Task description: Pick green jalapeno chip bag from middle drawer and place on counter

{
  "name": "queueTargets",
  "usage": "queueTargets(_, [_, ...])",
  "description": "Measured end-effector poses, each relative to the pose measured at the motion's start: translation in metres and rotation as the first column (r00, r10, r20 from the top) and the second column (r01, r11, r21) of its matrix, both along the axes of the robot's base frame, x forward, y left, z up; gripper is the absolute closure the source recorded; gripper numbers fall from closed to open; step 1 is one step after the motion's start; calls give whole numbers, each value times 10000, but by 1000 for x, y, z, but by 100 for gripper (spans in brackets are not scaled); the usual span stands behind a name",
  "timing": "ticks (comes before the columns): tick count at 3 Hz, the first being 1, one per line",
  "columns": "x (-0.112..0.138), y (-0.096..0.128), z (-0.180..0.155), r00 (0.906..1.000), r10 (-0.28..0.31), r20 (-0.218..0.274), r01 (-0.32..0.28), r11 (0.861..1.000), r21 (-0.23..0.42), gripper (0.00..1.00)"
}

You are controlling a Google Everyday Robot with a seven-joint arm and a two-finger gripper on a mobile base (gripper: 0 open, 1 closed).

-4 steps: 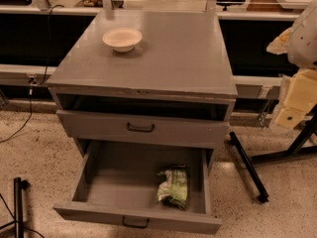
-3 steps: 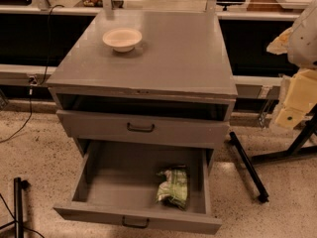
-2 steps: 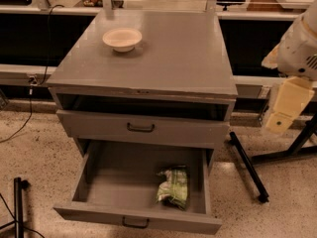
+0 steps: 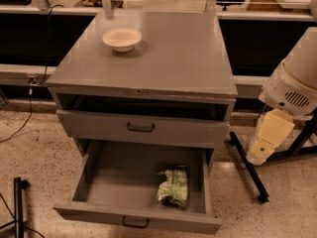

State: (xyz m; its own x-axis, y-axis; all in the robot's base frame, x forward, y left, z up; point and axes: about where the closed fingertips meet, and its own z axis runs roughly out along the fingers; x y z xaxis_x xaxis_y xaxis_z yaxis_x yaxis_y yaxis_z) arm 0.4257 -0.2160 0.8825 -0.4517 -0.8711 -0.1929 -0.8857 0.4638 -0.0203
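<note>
The green jalapeno chip bag (image 4: 173, 187) lies crinkled in the right front part of the open middle drawer (image 4: 99, 182), the lowest drawer of the grey cabinet. The drawer is pulled well out. The counter (image 4: 168, 58) is the flat grey cabinet top. My arm's white joint (image 4: 292, 88) is at the right edge, beside the cabinet. The cream gripper (image 4: 261, 152) hangs down from it, to the right of the drawers and above the floor, well apart from the bag and holding nothing that I can see.
A cream bowl (image 4: 122, 38) stands on the counter's back left. The drawer above (image 4: 141, 128) is shut, with an open slot over it. A black stand leg (image 4: 247, 167) lies on the floor at the right, and a black pole (image 4: 19, 207) stands at the bottom left.
My arm and gripper have moved a little left and down, closer to the cabinet's right side. The bag, drawer and bowl have not moved.
</note>
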Motion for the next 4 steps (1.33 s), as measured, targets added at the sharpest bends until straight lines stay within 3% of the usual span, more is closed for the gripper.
queueTargets(1, [0, 0, 1, 10000, 25, 6, -25, 10000, -3, 0])
queueTargets(2, [8, 2, -17, 9986, -520, -53, 522, 9982, 298, 0])
queueTargets(3, [-4, 19, -71, 9951, -985, 103, 967, 9889, 1132, 0])
queueTargets(4, [-2, 25, -100, 9914, -857, 992, 690, 9845, 1612, 0])
